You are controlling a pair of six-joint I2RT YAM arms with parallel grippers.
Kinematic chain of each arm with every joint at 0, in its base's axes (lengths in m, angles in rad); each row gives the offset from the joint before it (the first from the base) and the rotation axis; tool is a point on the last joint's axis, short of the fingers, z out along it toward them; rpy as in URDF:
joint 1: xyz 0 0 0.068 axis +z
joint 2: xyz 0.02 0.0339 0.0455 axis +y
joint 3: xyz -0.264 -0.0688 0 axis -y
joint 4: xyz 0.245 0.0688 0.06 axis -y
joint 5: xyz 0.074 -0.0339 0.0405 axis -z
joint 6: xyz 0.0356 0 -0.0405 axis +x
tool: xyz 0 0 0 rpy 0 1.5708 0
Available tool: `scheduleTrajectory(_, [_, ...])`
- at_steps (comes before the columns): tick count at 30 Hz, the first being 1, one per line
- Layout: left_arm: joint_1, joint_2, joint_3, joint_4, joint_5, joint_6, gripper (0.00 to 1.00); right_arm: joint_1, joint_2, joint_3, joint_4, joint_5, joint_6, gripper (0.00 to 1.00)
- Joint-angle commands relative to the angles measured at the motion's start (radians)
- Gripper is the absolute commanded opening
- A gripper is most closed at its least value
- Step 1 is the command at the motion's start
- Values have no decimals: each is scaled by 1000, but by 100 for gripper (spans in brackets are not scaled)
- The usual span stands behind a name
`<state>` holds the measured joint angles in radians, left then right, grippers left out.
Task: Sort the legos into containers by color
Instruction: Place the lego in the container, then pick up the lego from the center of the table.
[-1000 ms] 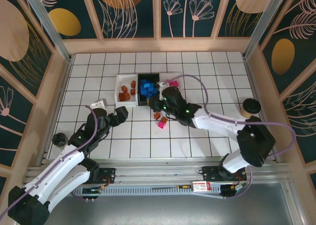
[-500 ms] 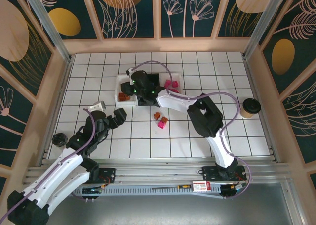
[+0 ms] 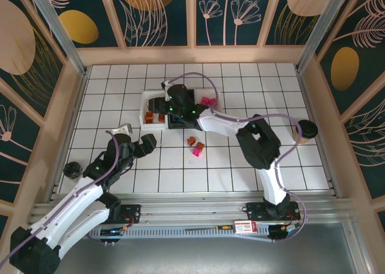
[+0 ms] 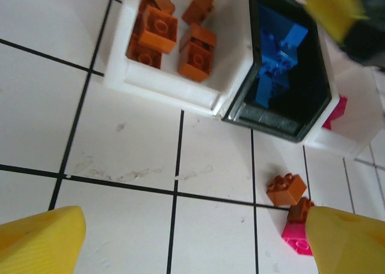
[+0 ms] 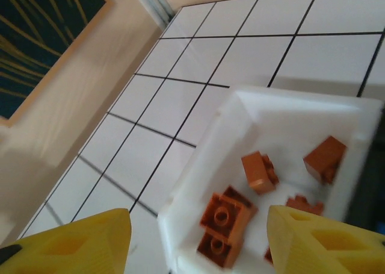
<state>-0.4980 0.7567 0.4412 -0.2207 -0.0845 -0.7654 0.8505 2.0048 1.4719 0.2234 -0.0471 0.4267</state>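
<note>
The left arm (image 3: 78,193) ran from the lower left corner of the top view up toward centre-left. The left tool (image 3: 136,137) pointed down at a slant, its yellow fingers (image 4: 42,238) spread wide and gripping nothing. The right arm (image 3: 264,159) stood at lower right, folded at the elbow, with its forearm stretched left to upper centre. The right tool (image 3: 159,105) had its jaws parted and empty.

Right arm (image 3: 225,123) spans the black tray (image 4: 267,118); bare tiles (image 3: 174,177) flank loose legos (image 3: 195,146).

white tiled table (image 3: 240,165): three trays (image 3: 144,109) side by side; loose orange, pink bricks (image 3: 196,152) near; paper cup (image 3: 305,130) right.
</note>
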Motion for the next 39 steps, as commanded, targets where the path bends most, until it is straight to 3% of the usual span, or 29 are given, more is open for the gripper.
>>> scheduleTrajectory(1, [-22,73,35,81,83,37,90,-1,-178,-160,105,35,9,62])
scheduleTrajectory(8, [-213,358,134,198,-6,70,82,-9,-465,-547,131,117,37,62])
scheduleTrajectory(14, [-319,635,272,266,-47,129,72,-33,-669,-782,116,161,79,62])
scheduleTrajectory(18, [-327,773,352,280,-23,170,63,-45,-777,-885,91,186,102,62])
scheduleTrajectory(31, [-326,1010,483,268,-69,216,63,-67,-964,-1001,33,214,129,63])
scheduleTrajectory(39, [-327,1023,477,268,-90,216,42,-68,-992,-1001,20,222,123,63])
